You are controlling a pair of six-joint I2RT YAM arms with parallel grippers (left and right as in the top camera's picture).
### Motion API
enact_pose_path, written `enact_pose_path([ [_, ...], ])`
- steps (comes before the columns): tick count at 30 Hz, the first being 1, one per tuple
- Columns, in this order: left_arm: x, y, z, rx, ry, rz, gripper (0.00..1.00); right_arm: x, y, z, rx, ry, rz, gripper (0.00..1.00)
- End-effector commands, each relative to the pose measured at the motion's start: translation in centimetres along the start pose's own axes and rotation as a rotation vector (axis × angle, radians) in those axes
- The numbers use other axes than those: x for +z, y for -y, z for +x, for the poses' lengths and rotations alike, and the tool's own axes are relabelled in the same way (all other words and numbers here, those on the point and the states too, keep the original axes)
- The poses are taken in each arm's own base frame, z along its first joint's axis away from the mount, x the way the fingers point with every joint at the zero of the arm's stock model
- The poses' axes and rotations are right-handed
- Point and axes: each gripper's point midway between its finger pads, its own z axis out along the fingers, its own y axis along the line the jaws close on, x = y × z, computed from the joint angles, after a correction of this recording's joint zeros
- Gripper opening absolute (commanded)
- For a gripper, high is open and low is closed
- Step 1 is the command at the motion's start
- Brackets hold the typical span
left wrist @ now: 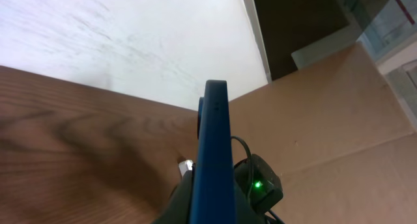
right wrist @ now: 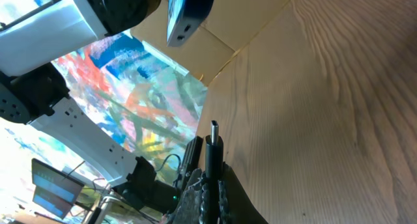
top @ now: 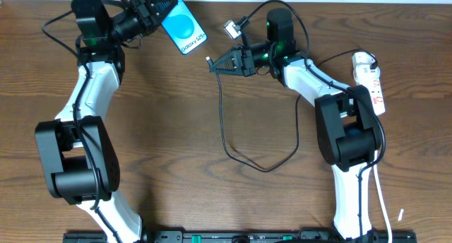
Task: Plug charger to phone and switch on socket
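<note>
Your left tool (top: 157, 15) clamps the phone (top: 182, 24), blue screen up, a little left of centre over the desk (top: 212, 165). Your right tool (top: 216, 64) pinches the charger (top: 222, 116) plug, its tip aimed at the phone but apart from it. The socket (top: 372, 84) lies right, beside that arm.

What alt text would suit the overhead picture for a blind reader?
Over a wooden table, the left gripper holds a blue-screened phone while the right gripper holds the black charger by its plug, short of it. A white socket lies far right.
</note>
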Motion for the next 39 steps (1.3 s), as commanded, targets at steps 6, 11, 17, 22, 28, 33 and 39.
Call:
enact_pose_path([
  [6,0.7,3.2,0.3,0.070,-0.019,0.047,0.07,0.8,-1.7,-0.9,-0.021,-0.020,-0.026,0.01],
  [11,0.7,3.2,0.3,0.070,-0.019,0.048,0.07,0.8,-2.1,-1.3,-0.037,-0.020,-0.027,0.01],
  [17,0.7,3.2,0.3,0.084,-0.020,0.048,0.07,0.8,-2.2,-1.4,-0.035,-0.020,-0.027,0.01],
  [22,0.7,3.1,0.3,0.098,-0.020,0.046,0.08,1.2,-2.3,-1.3,-0.035,-0.026,-0.032,0.01],
  [28,0.7,3.1,0.4,0.128,-0.023,0.048,0.07,1.7,-2.4,-1.2,-0.035,-0.033,-0.038,0.01],
  [33,0.7,3.1,0.4,0.127,-0.023,0.047,0.07,1.8,-2.5,-1.1,-0.036,-0.034,-0.039,0.01],
  [39,0.7,3.1,0.5,0.127,-0.029,0.050,0.08,1.8,-2.5,-1.2,-0.039,-0.034,-0.039,0.01],
])
